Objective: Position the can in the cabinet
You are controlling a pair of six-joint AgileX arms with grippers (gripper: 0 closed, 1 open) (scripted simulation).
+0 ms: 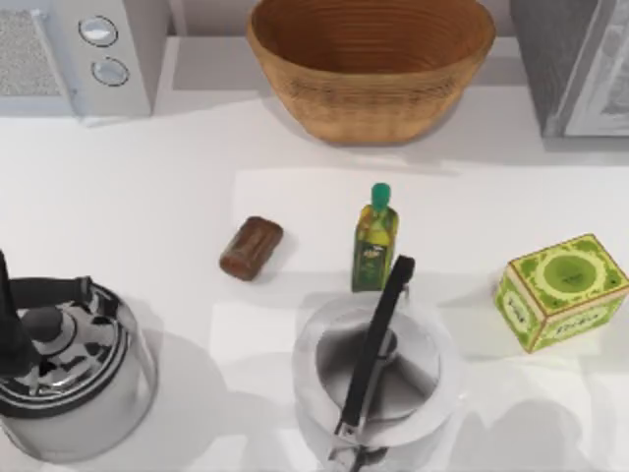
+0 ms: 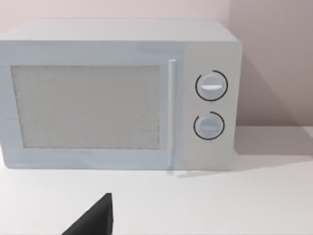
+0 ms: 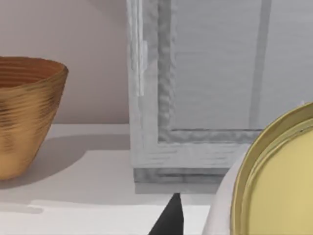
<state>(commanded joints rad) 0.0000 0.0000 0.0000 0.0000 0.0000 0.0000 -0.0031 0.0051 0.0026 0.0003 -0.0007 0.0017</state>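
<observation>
Can (image 1: 252, 248): white with a gold end, by the right claw, before the cabinet.
Cabinet (image 1: 580, 64): grey, at the far right corner of the counter; in the right wrist view its framed door panel (image 3: 215, 73) looks shut, though I cannot be sure.
Neighbours: olive-oil bottle (image 1: 375, 239) stands upright just right of the brown thing on the counter; green box (image 1: 560, 291) sits near the right edge; wicker basket (image 1: 371, 61) at the back centre; microwave (image 2: 117, 95) at the far left corner.
Left claw: a dark fingertip (image 2: 95, 218) shows in the left wrist view facing the microwave; whether the fingers are apart or together I cannot tell.
Right claw: a dark tip (image 3: 168, 218) shows in the right wrist view facing the cabinet; its state I cannot tell either.
Step in hand: getting the can to the cabinet; whether the claw has hold of it I cannot tell.
How to do it well: have a firm hold of the can and bring it into the cabinet, clear of its frame.
</observation>
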